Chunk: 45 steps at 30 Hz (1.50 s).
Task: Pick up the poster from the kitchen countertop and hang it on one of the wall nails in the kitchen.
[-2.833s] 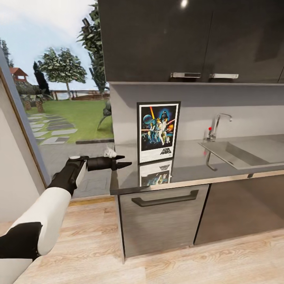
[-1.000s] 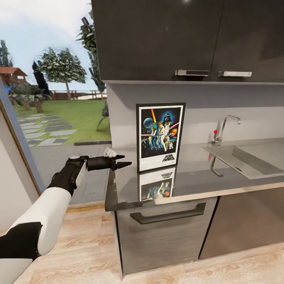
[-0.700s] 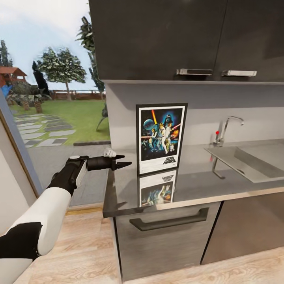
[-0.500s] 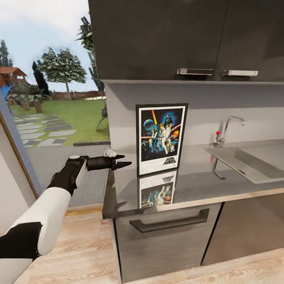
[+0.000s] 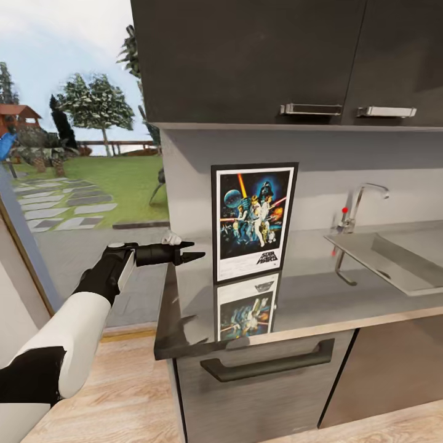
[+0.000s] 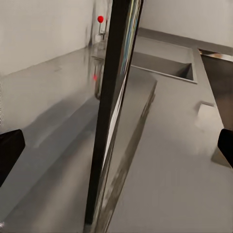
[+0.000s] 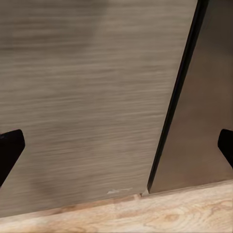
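Right now the poster [image 5: 254, 223] stands up tall on the countertop [image 5: 307, 295], near its left end and about midway between its back and front edges, clear of the wall. Its long side runs up and down. Its picture faces out toward the front edge, and the shiny top shows a mirror copy of it below.

The left gripper [image 5: 192, 254] hangs just past the left end of the countertop. It points sideways at the poster's left edge, near the bottom. A small gap is between them, so they are not touching. From the left wrist view, the poster [image 6: 114, 111] is seen edge-on, like a thin dark strip, right between the two fingers [image 6: 9, 153]. Those fingers are spread wide and pinch nothing.

The left arm is the nearer one, I think, so it should slide straight in along the countertop.

The right wrist view shows dark finger tips [image 7: 10, 148] far apart, holding nothing, low by a cupboard front [image 7: 92, 97] and the wood floor [image 7: 145, 213].

Toward the right end, the sink [image 5: 394, 258] is sunk into the countertop. It looks empty. A tap [image 5: 357, 206] stands at its back.
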Motion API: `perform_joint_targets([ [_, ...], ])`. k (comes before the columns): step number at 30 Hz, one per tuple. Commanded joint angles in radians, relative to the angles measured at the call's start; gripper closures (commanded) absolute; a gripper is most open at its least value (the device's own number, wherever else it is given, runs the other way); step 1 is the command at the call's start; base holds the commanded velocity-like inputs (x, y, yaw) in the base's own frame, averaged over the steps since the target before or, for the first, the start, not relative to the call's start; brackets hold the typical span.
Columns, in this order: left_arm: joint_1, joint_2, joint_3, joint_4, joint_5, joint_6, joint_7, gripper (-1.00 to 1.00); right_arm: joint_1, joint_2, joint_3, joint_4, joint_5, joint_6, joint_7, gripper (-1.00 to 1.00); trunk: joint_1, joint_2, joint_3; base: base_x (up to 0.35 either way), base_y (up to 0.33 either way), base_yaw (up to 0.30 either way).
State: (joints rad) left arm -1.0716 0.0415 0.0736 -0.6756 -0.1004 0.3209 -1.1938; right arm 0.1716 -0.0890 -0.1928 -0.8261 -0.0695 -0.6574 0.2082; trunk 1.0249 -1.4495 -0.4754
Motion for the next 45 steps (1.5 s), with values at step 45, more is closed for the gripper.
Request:
perform_joint_targets([
  [45,-0.001,-0.002,0.005,-0.006,-0.009,0.01,-0.007,-1.0,0.0,0.0,-0.002,0.001,-0.009,0.001,0.008,-1.0,0.0,-0.001,-0.001,0.04,-0.062,0.0],
])
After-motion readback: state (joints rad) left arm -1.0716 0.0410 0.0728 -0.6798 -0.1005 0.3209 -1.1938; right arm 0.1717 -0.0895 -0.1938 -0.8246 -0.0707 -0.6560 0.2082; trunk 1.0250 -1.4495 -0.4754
